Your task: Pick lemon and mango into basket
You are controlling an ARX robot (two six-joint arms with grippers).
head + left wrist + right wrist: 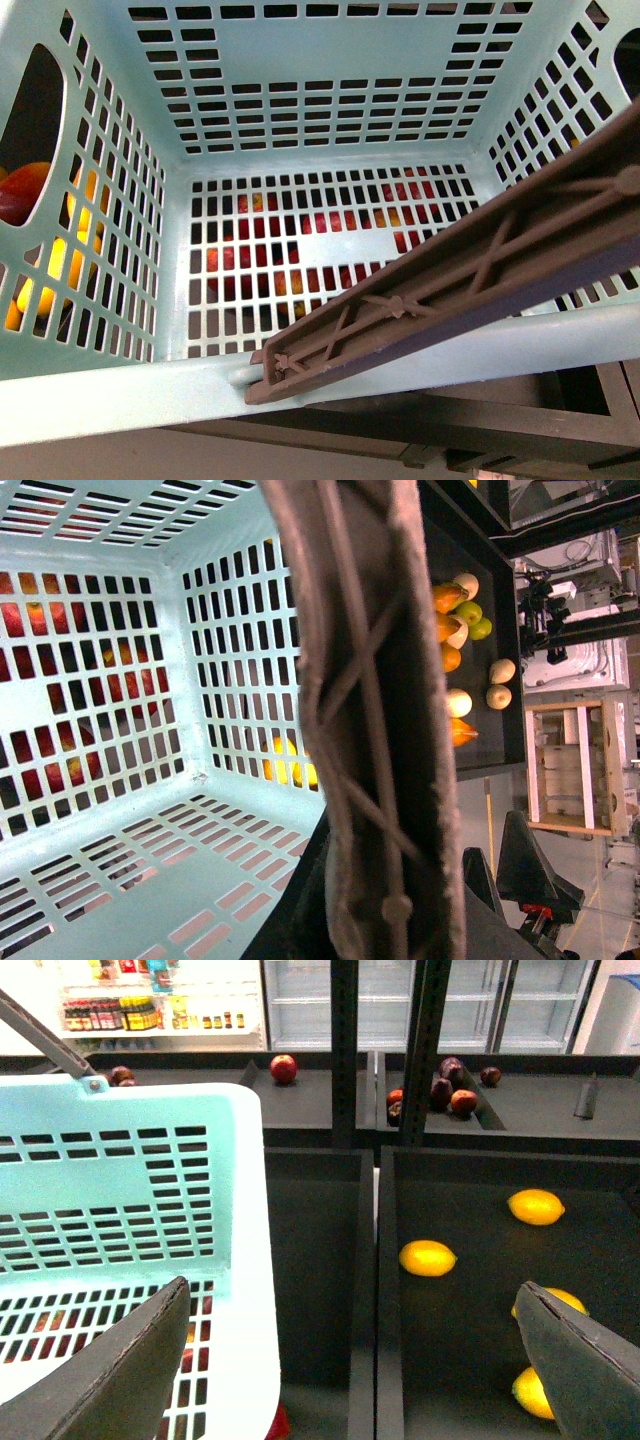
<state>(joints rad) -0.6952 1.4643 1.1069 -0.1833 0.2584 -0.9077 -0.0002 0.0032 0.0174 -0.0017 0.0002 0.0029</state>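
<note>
The light teal basket [120,390] fills the front view and holds nothing inside. My left gripper [390,910] is shut on the basket's grey-brown ribbed handle [370,680], which also crosses the front view as the same handle [450,280]. In the right wrist view the basket [240,1210] hangs beside a dark bin where a yellow oval lemon [427,1258] lies, with other yellow fruits [536,1206] around it. My right gripper [352,1288] is open over the bin divider, holding nothing. I cannot tell which fruit is the mango.
Red fruits [250,262] and yellow fruits [60,262] show through the basket's slots, lying below it. A dark tray [490,720] holds orange, green and pale fruits. Farther bins hold red apples [284,1067]. Upright posts [430,1050] stand behind the bins.
</note>
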